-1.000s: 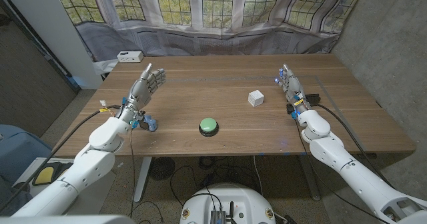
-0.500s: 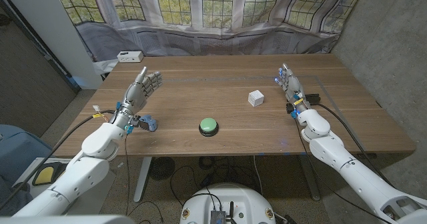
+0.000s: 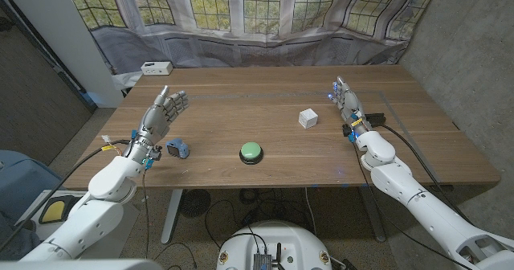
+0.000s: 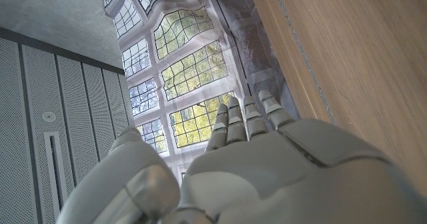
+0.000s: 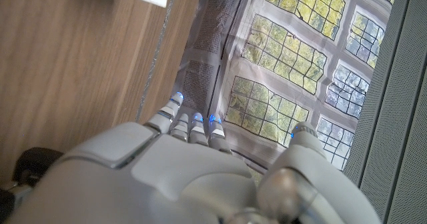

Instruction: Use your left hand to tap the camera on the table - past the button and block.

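You are looking down on a wooden table (image 3: 241, 117) with bare wood stretching across its far half up to the curtained windows. Your left hand (image 3: 161, 113) is hovering over the table's left edge, fingers spread and reaching upward, holding nothing. The small blue and grey camera (image 3: 177, 149) is sitting just beside that hand's wrist, close to the near left edge, apart from the fingers. The green button (image 3: 252, 151) is lying near the front edge at the middle, and the white block (image 3: 307, 118) is sitting farther back to its right. Your right hand (image 3: 347, 103) is standing on edge near the right side, fingers straight and together, empty. A white box (image 3: 155, 67) is sitting on the far left corner.
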Tool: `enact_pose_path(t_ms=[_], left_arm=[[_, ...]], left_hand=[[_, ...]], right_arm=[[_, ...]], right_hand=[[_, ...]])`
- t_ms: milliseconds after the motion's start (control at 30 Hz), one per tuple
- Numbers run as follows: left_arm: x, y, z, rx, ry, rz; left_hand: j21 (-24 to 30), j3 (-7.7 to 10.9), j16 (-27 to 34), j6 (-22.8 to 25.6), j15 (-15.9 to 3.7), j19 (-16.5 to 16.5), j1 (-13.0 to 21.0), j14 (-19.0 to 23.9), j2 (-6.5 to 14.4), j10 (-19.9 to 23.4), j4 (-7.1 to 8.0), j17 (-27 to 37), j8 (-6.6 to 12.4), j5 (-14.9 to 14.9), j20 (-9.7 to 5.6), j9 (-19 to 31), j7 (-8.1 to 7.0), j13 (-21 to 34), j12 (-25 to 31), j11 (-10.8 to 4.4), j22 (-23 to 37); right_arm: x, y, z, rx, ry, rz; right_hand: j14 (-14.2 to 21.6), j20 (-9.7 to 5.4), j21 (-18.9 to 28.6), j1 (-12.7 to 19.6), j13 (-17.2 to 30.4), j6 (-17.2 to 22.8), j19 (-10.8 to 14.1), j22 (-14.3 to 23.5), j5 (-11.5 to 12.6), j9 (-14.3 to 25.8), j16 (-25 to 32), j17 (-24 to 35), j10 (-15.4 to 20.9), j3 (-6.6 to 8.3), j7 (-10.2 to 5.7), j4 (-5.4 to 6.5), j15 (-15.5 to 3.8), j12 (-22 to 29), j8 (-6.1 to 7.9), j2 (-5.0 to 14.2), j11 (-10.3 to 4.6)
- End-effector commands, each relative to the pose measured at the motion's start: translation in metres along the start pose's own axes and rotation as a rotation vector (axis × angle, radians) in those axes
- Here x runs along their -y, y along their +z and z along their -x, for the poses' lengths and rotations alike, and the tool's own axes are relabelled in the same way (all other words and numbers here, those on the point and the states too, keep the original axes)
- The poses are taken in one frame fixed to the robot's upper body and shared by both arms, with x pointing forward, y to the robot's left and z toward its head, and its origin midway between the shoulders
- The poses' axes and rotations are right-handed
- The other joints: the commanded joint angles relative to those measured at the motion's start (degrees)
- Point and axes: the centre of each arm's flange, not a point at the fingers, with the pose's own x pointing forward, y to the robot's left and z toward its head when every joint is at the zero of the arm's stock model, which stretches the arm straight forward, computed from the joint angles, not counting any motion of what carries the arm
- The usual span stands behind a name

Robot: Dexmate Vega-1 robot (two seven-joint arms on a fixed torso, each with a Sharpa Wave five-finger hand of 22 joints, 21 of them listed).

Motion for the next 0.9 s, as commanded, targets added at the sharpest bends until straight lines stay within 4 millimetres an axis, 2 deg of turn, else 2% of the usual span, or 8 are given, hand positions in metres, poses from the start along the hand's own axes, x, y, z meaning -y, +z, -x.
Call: enact_pose_path(t_ms=[33, 400, 900], left_arm=[[-0.006, 0.003, 0.016, -0.003, 0.015, -0.018], [-0.015, 0.003, 0.031, -0.001, 0.038, -0.044], [-0.019, 0.002, 0.066, -0.014, 0.088, -0.052]], left_hand=[[0.20, 0.05, 0.30, 0.55, -0.17, 0.42, 0.46, 0.46, -0.06, 0.45, -0.30, 0.11, -0.25, -0.02, 0.22, 0.33, 0.02, 0.31, 0.35, 0.12, 0.24], [0.34, 0.02, 0.28, 1.08, -0.30, 1.71, 0.61, 1.15, -0.05, 0.85, -0.48, 0.11, -0.29, -0.07, 0.50, 0.34, -0.26, 0.33, 0.27, -0.02, 0.24], [0.22, -0.02, 0.18, 1.53, -0.55, 2.33, 0.80, 1.64, -0.09, 1.34, -0.70, 0.11, -0.35, -0.13, 0.77, 0.35, -0.48, 0.35, 0.23, -0.31, 0.24]], right_arm=[[-0.003, 0.001, -0.001, 0.002, -0.004, 0.003], [-0.004, 0.003, -0.004, 0.013, -0.010, 0.012], [-0.007, 0.006, -0.011, 0.020, 0.005, 0.017]], right_hand=[[0.21, 0.24, 0.11, 0.07, 0.06, 0.10, 0.52, 0.20, -0.12, 0.19, 0.15, 0.13, 0.15, 0.32, -0.10, -0.24, 0.37, 0.23, -0.02, 0.66, 0.21], [0.18, 0.25, 0.07, 0.13, 0.06, 0.20, 0.39, 0.21, -0.12, 0.19, 0.12, 0.12, 0.10, 0.35, -0.26, -0.30, 0.38, 0.20, -0.04, 0.71, 0.18], [0.17, 0.23, 0.07, 0.24, 0.07, 0.30, 0.38, 0.21, -0.13, 0.20, 0.08, 0.10, 0.15, 0.40, -0.33, -0.41, 0.34, 0.20, -0.07, 0.75, 0.17]])
